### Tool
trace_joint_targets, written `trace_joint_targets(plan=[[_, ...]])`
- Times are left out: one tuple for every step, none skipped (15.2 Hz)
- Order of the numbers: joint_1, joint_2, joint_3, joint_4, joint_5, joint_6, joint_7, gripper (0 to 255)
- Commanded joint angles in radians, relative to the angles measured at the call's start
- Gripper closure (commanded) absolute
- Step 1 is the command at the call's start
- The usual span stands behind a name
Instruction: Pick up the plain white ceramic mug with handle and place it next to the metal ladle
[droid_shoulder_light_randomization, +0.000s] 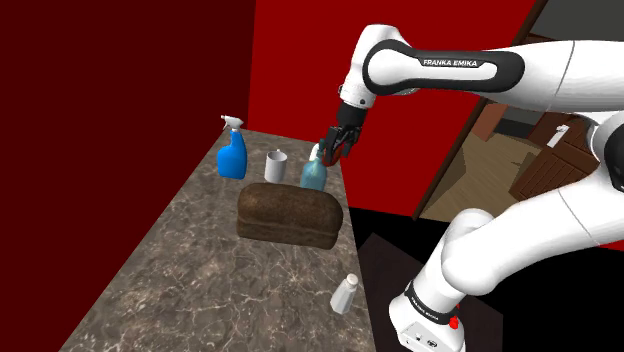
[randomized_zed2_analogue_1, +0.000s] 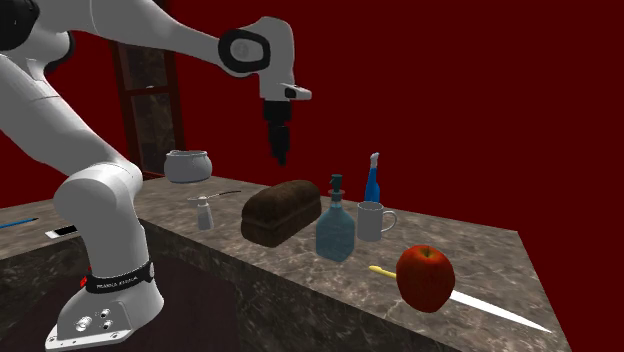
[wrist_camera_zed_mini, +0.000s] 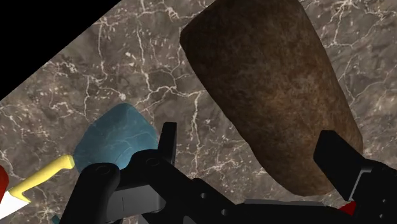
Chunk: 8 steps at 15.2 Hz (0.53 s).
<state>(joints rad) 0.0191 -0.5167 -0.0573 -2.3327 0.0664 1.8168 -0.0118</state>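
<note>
countertop (droid_shoulder_light_randomization: 200, 290): veined marble look | loaf (droid_shoulder_light_randomization: 290, 215): rough, matt | bottle (randomized_zed2_analogue_1: 335, 232): translucent blue | mug (randomized_zed2_analogue_1: 371, 221): smooth white | apple (randomized_zed2_analogue_1: 425, 277): glossy

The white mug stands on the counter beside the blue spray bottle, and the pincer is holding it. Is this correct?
No. The white mug stands on the counter beside the blue spray bottle, but the pincer holds nothing: the shoulder view shows it open in the air, apart from the mug.

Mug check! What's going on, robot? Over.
Pincer open, empty, high over the counter. White mug upright, untouched. Teal bottle close beside it, brown loaf nearby. Over.
</note>
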Motion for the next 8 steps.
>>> trace_joint_targets(plan=[[0.0, 0.072, 0.0, 0.03, -0.006, 0.048, -0.003, 0], [0.0, 0.109, 0.001, 0.045, -0.008, 0.071, -0.003, 0], [0.001, 0.146, 0.002, 0.062, -0.011, 0.094, -0.003, 0], [0.001, 0.183, 0.003, 0.079, -0.013, 0.115, -0.003, 0], [0.001, 0.221, 0.003, 0.099, -0.016, 0.135, -0.003, 0], [0.001, 0.258, 0.004, 0.119, -0.019, 0.154, -0.003, 0], [0.001, 0.296, 0.005, 0.141, -0.022, 0.172, -0.002, 0], [0.001, 0.333, 0.005, 0.164, -0.025, 0.189, -0.001, 0]])
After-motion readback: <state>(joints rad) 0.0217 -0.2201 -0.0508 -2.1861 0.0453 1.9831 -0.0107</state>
